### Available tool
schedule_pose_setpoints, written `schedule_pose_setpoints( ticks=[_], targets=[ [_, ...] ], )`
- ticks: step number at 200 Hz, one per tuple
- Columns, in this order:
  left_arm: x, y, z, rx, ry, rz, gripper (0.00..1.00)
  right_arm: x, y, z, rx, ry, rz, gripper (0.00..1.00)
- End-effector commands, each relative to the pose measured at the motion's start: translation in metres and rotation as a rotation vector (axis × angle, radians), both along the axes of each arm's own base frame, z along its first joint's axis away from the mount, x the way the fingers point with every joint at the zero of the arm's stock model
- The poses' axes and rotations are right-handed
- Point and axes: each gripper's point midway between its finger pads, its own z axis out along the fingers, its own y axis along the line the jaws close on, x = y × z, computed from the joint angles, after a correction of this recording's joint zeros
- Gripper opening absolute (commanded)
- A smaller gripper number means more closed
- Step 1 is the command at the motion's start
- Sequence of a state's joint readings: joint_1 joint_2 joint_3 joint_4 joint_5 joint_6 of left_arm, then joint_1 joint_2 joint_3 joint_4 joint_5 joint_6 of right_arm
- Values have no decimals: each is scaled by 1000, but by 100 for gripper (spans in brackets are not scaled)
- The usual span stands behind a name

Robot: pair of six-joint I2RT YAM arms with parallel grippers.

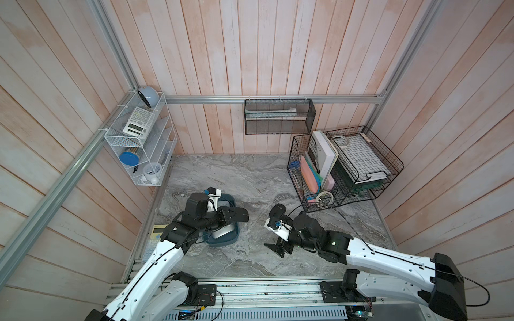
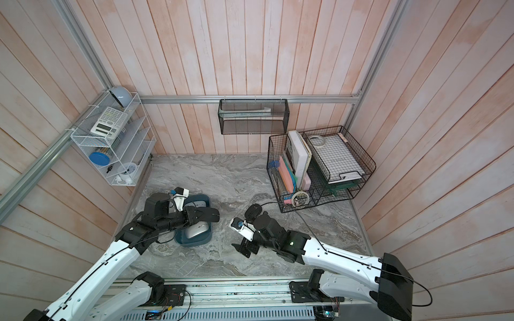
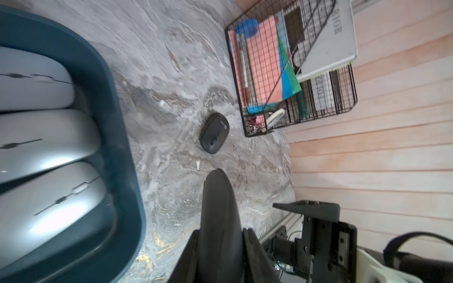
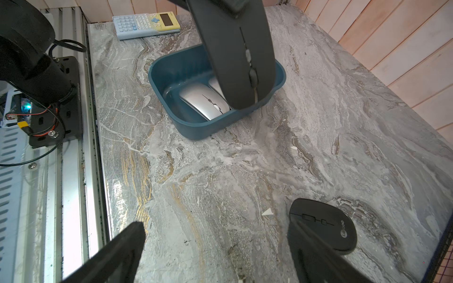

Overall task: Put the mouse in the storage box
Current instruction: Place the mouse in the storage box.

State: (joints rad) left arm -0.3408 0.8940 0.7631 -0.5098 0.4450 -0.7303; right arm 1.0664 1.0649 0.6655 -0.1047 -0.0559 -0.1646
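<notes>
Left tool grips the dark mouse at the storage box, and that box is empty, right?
Not empty: the right wrist view shows silver mice lying in the storage box. The left tool does grip the dark mouse there.

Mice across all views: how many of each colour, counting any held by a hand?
Silver: 3, the silver plastic mice inside the dark teal plastic storage box
Black: 2, the long flat black plastic mouse gripped by the left hand and the oval black plastic mouse on the grey marble table
Total: 5
</notes>
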Motion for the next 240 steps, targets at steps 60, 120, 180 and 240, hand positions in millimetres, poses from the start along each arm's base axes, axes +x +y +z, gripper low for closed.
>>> schedule_pose_setpoints(
  ticks=[60,120,180,240],
  targets=[
    [48,55,4,124,-9,275,0,1,-2,-5,-3,-3,-17,98],
    [72,71,-21,225,26,345,0,2,-2,-6,-2,-8,-17,98],
    [92,53,-42,192,50,262,0,5,-4,-11,-21,-10,-37,98],
    [104,53,-63,178,91,247,0,4,-5,-14,-29,-4,-38,98]
  ],
)
